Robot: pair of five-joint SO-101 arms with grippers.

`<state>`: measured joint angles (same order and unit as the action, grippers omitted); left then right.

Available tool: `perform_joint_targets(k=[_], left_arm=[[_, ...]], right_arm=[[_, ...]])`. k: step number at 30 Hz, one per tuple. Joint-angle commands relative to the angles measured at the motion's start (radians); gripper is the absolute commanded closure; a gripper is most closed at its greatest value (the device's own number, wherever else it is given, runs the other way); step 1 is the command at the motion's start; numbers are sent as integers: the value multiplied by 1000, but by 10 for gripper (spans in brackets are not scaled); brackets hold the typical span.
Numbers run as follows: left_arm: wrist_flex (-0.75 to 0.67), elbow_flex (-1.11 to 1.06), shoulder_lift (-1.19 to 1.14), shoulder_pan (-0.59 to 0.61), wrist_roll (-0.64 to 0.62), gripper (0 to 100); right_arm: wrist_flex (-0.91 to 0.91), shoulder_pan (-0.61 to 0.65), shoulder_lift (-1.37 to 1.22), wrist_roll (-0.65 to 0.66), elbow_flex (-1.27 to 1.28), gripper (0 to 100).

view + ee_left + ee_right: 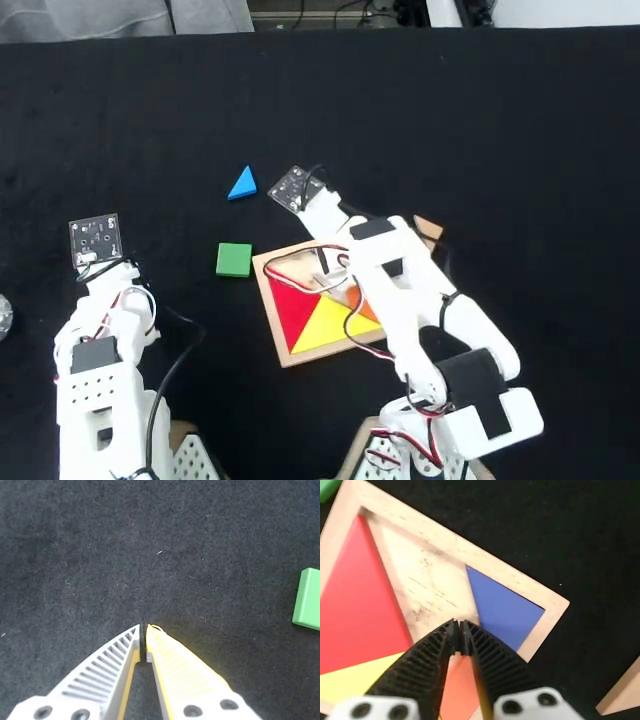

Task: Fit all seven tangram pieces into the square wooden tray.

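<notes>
Square wooden tray [445,542] holds a red triangle [288,305], a yellow triangle [322,328] and a dark blue piece [502,607]; the right gripper [460,630] hangs closed over its bare wood. Just beside the tray lies a green square [234,259], farther off a light-blue triangle [242,185] and the closed, empty left gripper [144,630].

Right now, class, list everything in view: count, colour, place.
wooden tray: one, pale wood, central
red triangle: one, red, in tray
yellow triangle: one, yellow, in tray
orange piece: one, orange, in tray
blue piece: one, dark blue, tray corner
green square: one, green, beside tray
blue triangle: one, light blue, beyond green square
tan piece: one, tan, near tray
left gripper: one, white and yellow, shut, left of tray
right gripper: one, black, shut, over tray
</notes>
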<state>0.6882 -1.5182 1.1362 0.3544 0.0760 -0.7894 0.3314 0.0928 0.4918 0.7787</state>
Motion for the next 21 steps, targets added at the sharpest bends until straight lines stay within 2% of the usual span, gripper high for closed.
perform_joint_targets(k=[1, 5, 10, 14, 17, 21], left_arm=[[-15, 10, 5, -12, 11, 967], [-15, 10, 5, -10, 11, 967], [-17, 51, 5, 47, 11, 970], [-2, 113, 5, 114, 8, 970], [109, 213, -6, 22, 23, 967], [299, 404, -8, -220, 89, 967]], right_arm=[[-11, -35, 47, -3, -42, 988], [15, -35, 150, -6, 25, 988], [206, -72, 326, -12, 194, 988], [315, -164, 403, -146, 246, 988], [342, -241, 392, -222, 226, 988], [364, -299, 332, -272, 186, 988]])
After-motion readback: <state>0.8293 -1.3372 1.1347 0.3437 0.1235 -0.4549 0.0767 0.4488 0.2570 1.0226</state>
